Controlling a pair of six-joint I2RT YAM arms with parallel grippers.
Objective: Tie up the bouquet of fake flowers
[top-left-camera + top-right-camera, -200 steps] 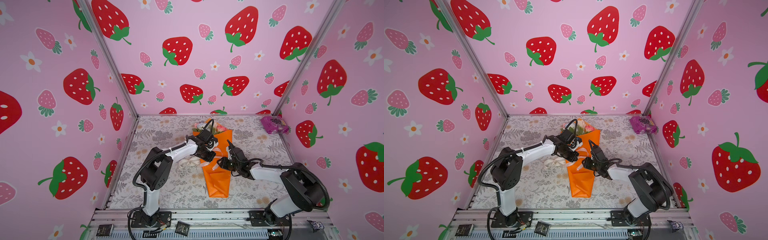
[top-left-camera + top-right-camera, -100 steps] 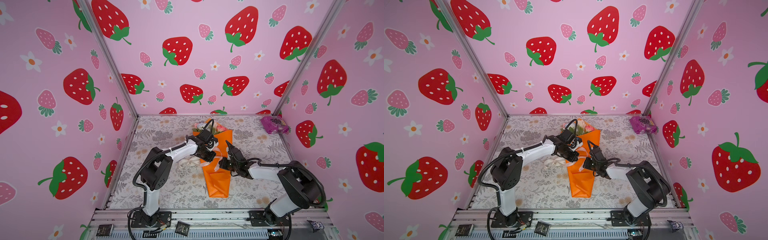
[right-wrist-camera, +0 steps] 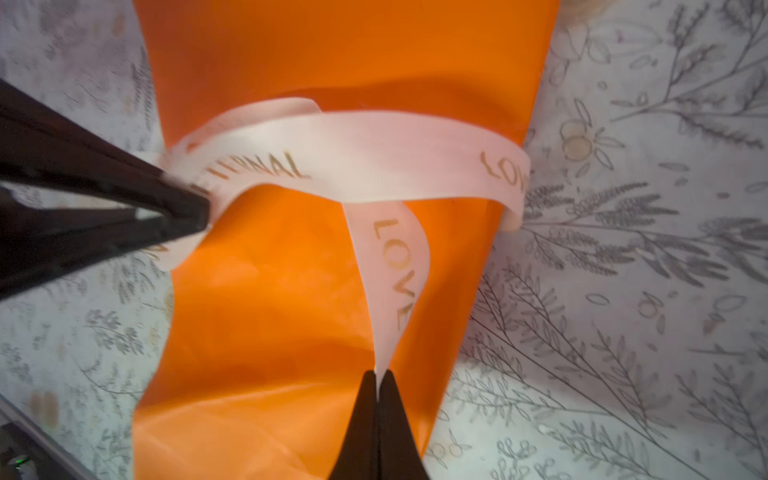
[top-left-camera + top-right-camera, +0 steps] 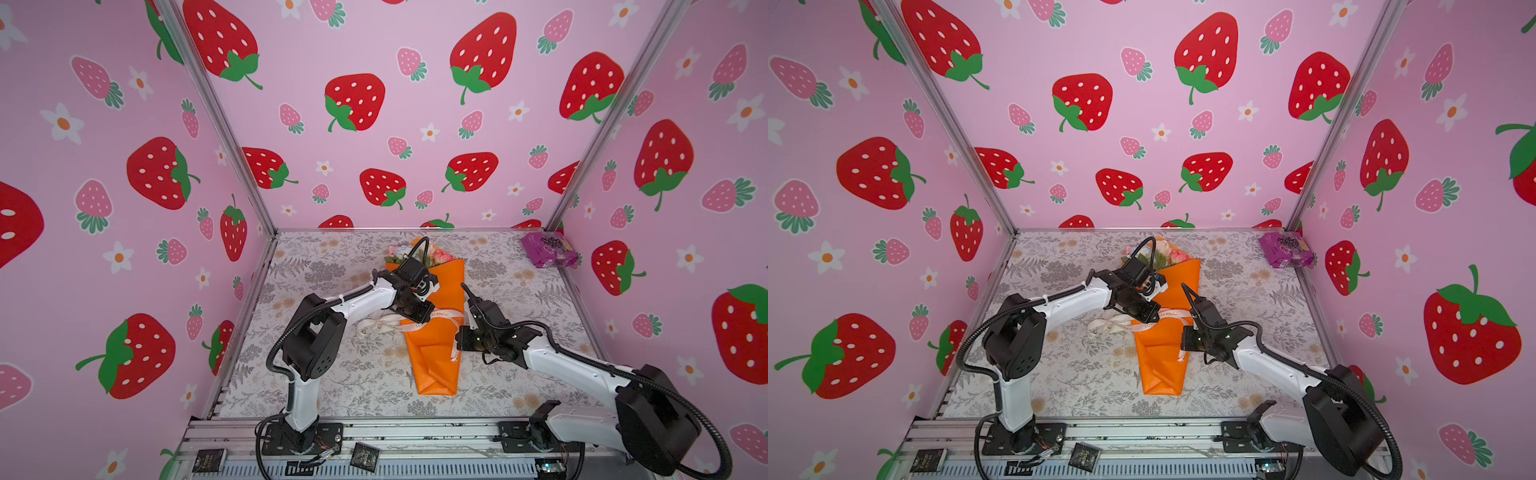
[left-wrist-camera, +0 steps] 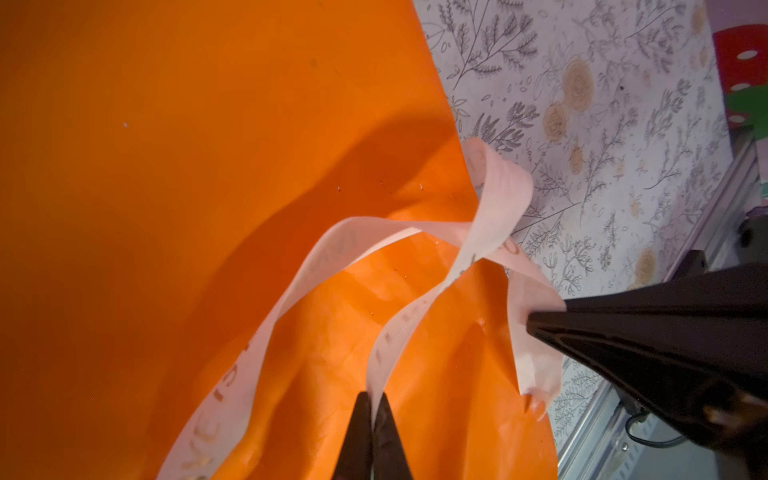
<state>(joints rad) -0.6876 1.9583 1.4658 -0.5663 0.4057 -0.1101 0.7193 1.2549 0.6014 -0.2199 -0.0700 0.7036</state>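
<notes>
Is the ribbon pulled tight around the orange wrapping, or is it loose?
Loose: the ribbon arches off the orange wrapping paper, casting a shadow on it; no tight knot shows.

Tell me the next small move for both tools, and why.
Probably draw the left tool and right tool apart to cinch the crossing. Each is shut on the ribbon, which lies crossed but slack over the orange wrapping paper.
</notes>
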